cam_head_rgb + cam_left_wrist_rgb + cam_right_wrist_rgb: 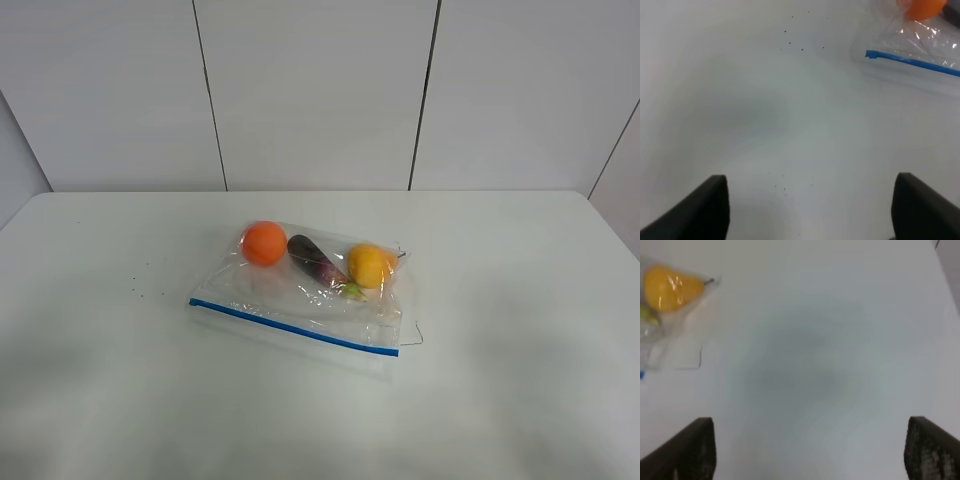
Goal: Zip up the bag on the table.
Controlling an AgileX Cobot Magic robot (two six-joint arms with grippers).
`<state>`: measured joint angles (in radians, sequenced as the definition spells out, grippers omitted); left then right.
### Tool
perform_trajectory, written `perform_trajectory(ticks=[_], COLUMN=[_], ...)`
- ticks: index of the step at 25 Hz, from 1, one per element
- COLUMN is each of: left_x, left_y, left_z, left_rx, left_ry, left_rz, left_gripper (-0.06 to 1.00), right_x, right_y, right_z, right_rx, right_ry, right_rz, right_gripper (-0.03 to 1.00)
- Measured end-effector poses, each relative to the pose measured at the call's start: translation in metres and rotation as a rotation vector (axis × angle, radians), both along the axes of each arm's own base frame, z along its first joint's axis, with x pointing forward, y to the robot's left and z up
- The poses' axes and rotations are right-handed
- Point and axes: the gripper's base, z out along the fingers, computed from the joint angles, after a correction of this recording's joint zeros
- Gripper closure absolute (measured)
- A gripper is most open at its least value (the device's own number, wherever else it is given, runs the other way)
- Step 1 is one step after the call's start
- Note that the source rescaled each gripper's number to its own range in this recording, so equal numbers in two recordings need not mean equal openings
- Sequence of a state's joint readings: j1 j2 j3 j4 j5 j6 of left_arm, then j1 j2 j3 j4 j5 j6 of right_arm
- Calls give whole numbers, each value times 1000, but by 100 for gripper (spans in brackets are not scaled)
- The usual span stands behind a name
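The clear crinkly bag lies flat in the middle of the white table. Its blue zip strip runs along the near edge. Inside it are an orange ball, a purple eggplant and a yellow pear. Neither arm shows in the high view. My left gripper is open and empty over bare table, apart from the bag's left corner. My right gripper is open and empty, apart from the bag's right end, where the pear shows.
White wall panels stand behind the table's far edge. A few tiny dark specks dot the table left of the bag; they also show in the left wrist view.
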<state>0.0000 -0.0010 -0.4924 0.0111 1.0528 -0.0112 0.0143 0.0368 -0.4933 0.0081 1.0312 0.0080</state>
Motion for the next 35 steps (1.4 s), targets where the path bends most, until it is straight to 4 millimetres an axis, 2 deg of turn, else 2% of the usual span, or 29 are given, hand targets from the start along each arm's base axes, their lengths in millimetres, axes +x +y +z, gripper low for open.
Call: perform_trajectory(ticks=[35], left_x=[0], left_y=[0], left_z=[0], left_rx=[0], left_ry=[0], left_rz=[0], left_gripper=[4], right_x=[-6], right_y=[-1], right_z=[0], right_rx=[21], right_ry=[-41], right_rz=[-51], right_gripper=[12])
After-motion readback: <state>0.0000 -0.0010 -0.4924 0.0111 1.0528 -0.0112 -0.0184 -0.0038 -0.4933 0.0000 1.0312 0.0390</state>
